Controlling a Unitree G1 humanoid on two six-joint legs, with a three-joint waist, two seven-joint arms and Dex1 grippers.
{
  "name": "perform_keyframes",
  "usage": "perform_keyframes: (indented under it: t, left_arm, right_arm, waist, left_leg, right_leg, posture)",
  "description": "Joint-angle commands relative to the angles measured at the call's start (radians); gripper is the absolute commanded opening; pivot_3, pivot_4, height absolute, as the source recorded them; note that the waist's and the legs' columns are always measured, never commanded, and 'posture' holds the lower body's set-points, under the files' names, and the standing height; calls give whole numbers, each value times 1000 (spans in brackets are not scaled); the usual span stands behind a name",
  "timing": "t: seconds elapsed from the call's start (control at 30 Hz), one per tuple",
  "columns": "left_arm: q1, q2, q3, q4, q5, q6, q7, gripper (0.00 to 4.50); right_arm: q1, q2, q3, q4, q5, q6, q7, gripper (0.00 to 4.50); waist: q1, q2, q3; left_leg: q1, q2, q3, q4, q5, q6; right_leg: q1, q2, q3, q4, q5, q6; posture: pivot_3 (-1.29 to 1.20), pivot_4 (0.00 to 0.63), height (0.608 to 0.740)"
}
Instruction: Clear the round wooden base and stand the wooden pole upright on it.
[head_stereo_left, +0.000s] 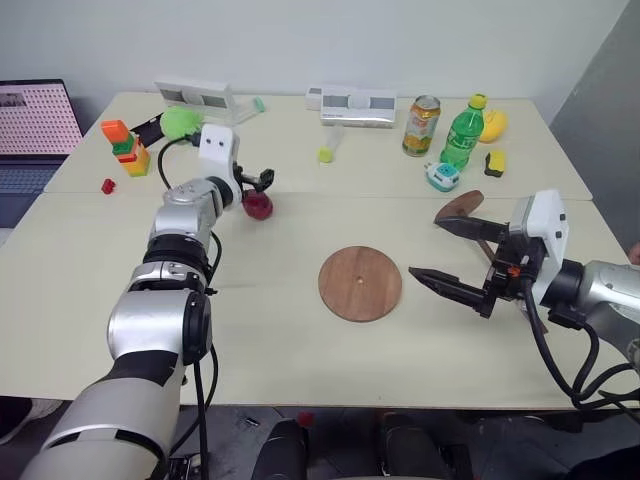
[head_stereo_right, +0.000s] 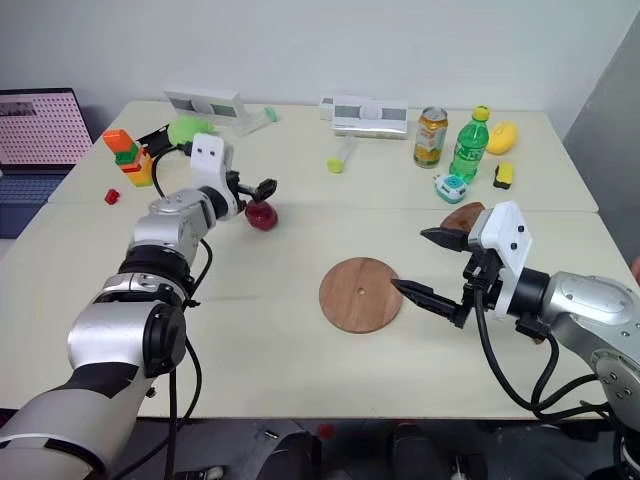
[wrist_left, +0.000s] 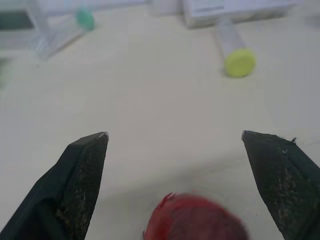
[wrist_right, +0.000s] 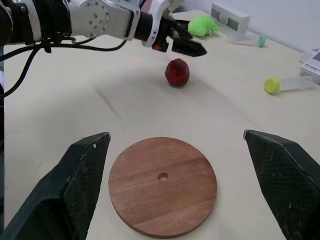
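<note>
The round wooden base (head_stereo_left: 360, 283) sat flat on the table (head_stereo_left: 90, 300) with nothing on it, tiny hole dead centre. It looked stiff and smooth, probably fairly light. The wooden pole (head_stereo_left: 462, 208) lay just past the base toward the robot's right, mostly hidden behind the right gripper (head_stereo_left: 438, 248), whose jaws were spread wide on nothing, right beside the base. I'd guess the thin rod is the place to pinch, near its disc end (it'd likely swing otherwise). The red fruit-like toy (head_stereo_left: 258, 205) was well away from the base, under the left gripper (head_stereo_right: 257, 187), also spread and empty. Beyond the base stood a can (head_stereo_left: 421, 125) and green bottle (head_stereo_left: 462, 133); labels unreadable.
</note>
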Motion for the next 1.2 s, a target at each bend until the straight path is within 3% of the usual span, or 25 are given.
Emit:
perform_keyframes:
  t: [0.03,0.23,0.47,0.63,0.73,0.87,1.07,1.2]
  left_arm:
    - [5,57,1,-220,-57,67,-138,4471]
    - [192,214,-128,-554,-135,61,-634,4471]
    - [332,324,-184,-725,-248,-13,-1033,4471]
    - [337,324,-254,-750,-259,-77,-1068,4471]
    - [340,279,-263,-794,-268,-78,-1067,4471]
    - [351,253,-268,-850,-287,-33,-1064,4471]
    - [384,244,-273,-901,-285,-12,-1048,4471]
    - [400,240,-265,-920,-282,-3,-1026,4500]
  right_arm:
    - [-5,4,-23,-17,19,-14,1,4500]
    - [-50,-87,-68,97,53,111,-9,4500]
    - [-210,-279,61,281,-42,330,-14,4500]
    - [-505,-281,371,503,-173,559,19,4500]
    - [-683,-233,602,736,-329,586,65,4500]
    - [-860,-160,802,1019,-448,572,209,4500]
    - [-1064,-44,1048,1340,-586,530,475,4500]
    - [-1081,30,1083,1483,-679,437,543,3842]
  waist:
    - [-3,0,0]
    - [-13,1,0]
    - [-8,1,0]
    - [-10,2,-1]
    - [-14,2,-1]
    - [-23,2,0]
    - [-37,3,0]
    - [-41,3,0]
  left_leg:
    - [0,0,0,0,0,0]
    - [2,1,2,-1,0,0]
    - [2,1,2,-1,0,0]
    - [3,1,4,-1,-2,3]
    - [1,1,4,-1,-2,4]
    - [0,1,4,-1,-2,4]
    - [0,1,4,-3,-2,3]
    - [1,1,4,-2,-2,4]
  right_leg:
    - [0,0,0,0,0,0]
    - [0,0,2,0,0,0]
    - [0,1,3,0,0,0]
    - [0,1,5,0,0,0]
    - [-2,1,5,0,0,0]
    - [-3,0,5,-1,0,0]
    - [-4,0,5,-1,0,0]
    - [-4,1,4,0,0,0]
  posture:
    - [0,150,740]
    - [0,150,740]
    - [0,150,740]
    - [0,150,740]
    - [0,150,740]
    - [0,150,740]
    - [0,150,740]
    - [0,150,740]
